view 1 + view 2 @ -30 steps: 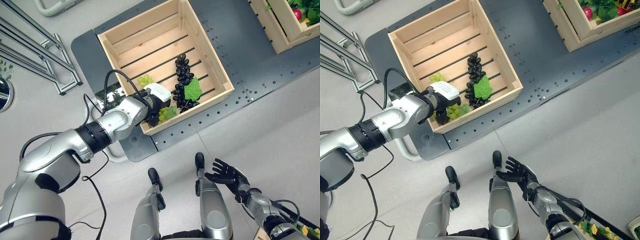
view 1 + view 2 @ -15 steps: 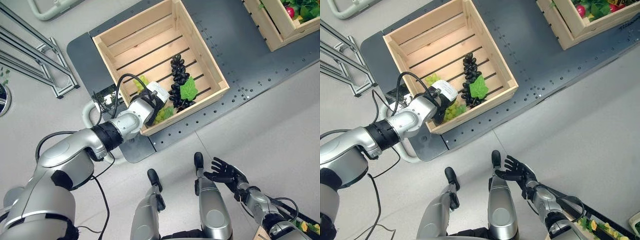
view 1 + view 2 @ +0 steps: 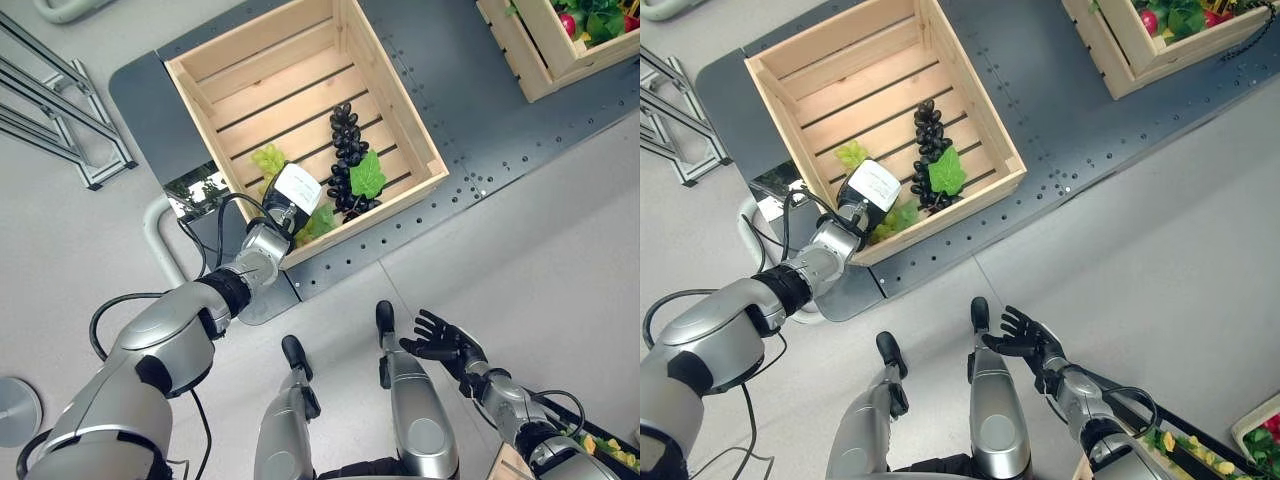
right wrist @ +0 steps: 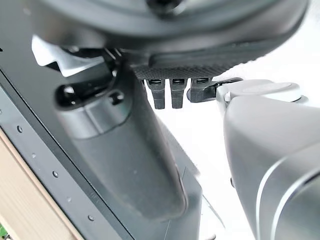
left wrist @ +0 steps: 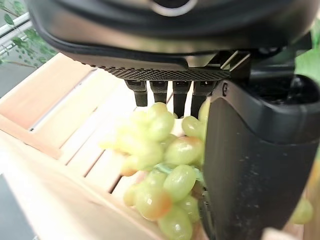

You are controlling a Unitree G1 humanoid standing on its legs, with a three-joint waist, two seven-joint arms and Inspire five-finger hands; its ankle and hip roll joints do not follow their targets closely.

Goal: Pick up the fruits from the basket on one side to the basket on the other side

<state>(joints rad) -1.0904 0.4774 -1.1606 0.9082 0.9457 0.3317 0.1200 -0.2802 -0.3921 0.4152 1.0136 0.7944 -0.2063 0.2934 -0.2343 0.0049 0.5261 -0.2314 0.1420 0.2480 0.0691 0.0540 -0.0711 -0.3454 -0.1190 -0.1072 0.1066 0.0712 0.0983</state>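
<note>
Your left robot hand [image 3: 290, 200] reaches over the left wall of the wooden crate [image 3: 401, 112], low in its near left corner. In the left wrist view its fingers [image 5: 160, 93] and thumb [image 5: 250, 165] are open around a bunch of green grapes [image 5: 160, 165], which sits between them just above the crate's slatted floor. From the head views you see more green grapes [image 3: 268, 159] showing just past the hand and a green leaf [image 3: 322, 222] beside it against the near wall. A bunch of black grapes [image 3: 346, 150] lies along the slats to the right of your hand, with a bright green leaf [image 3: 367, 178] on its near end; it is apart from the hand. The crate rests on a dark grey platform [image 3: 480, 130] on the floor. A second wooden crate [image 3: 545, 55] stands well apart at the far right on the same platform, with leafy greens and something red inside. Your right robot hand [image 3: 440, 340] hangs low over the floor, fingers spread and holding nothing.
</note>
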